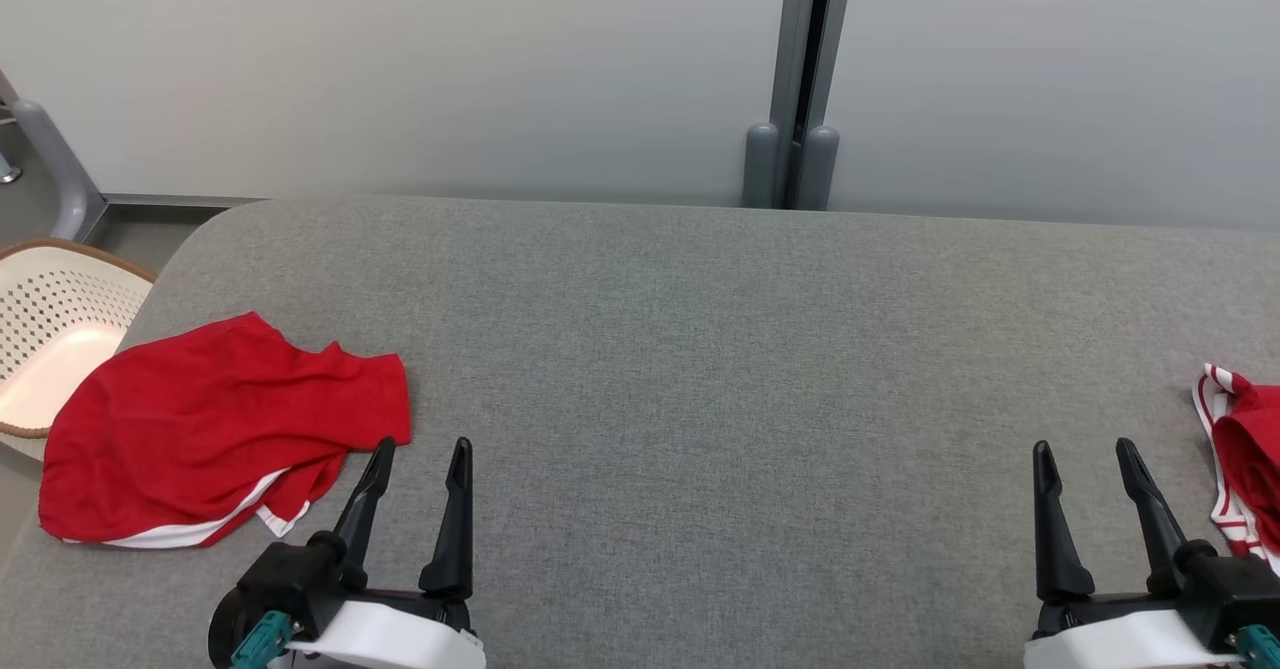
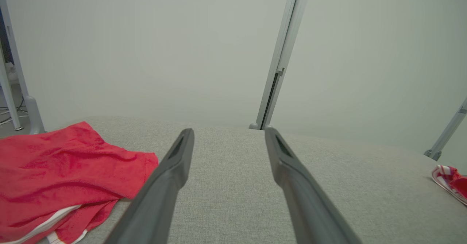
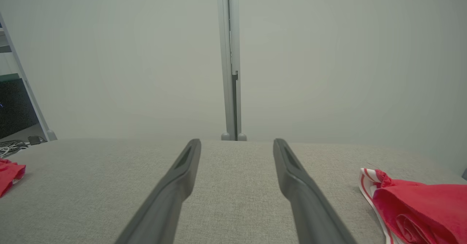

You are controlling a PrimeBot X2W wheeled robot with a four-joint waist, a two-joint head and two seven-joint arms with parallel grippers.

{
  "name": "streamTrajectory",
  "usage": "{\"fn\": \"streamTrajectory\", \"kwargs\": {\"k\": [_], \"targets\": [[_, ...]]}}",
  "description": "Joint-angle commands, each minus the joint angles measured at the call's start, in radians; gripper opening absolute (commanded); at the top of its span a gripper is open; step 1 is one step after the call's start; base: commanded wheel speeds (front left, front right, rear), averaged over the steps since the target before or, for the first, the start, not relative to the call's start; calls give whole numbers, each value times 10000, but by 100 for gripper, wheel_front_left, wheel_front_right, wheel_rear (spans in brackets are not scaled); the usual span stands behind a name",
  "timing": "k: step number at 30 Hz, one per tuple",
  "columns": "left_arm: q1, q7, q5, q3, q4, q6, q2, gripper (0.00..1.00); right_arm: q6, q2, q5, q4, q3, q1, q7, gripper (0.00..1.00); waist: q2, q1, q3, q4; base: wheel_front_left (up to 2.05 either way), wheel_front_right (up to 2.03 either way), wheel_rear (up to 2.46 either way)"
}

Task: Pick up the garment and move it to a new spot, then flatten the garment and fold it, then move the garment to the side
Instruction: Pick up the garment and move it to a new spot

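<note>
Left pincer (image 1: 422,446): I see it spread open and empty, over the desk (image 1: 700,349).
Right pincer (image 1: 1083,446): likewise open, empty.
Red garment (image 1: 200,429): rumpled at the desk's left edge.
Striped garment (image 1: 1250,469): bunched at the desk's right edge.

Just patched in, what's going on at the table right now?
Nothing is held at this moment. The left gripper and right gripper are both open and empty at the near side of the grey table. A crumpled red garment lies just beside the left gripper, and a second red garment with white stripes lies at the table's right edge. A white basket stands off the table's left end.
</note>
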Motion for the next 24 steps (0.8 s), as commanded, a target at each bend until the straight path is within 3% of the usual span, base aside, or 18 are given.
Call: {"fn": "streamTrajectory", "kwargs": {"k": [1, 24], "targets": [[-86, -18, -2, -6, 30, -6, 34, 100, -18, -9, 76, 9, 13, -16, -8, 100, -1, 0, 17, 94, 0, 0, 0], [-86, -18, 107, 523, 96, -12, 35, 100, -18, -13, 195, 229, 1104, -32, -8, 100, -1, 0, -29, 3296, 0, 0, 0]]}}
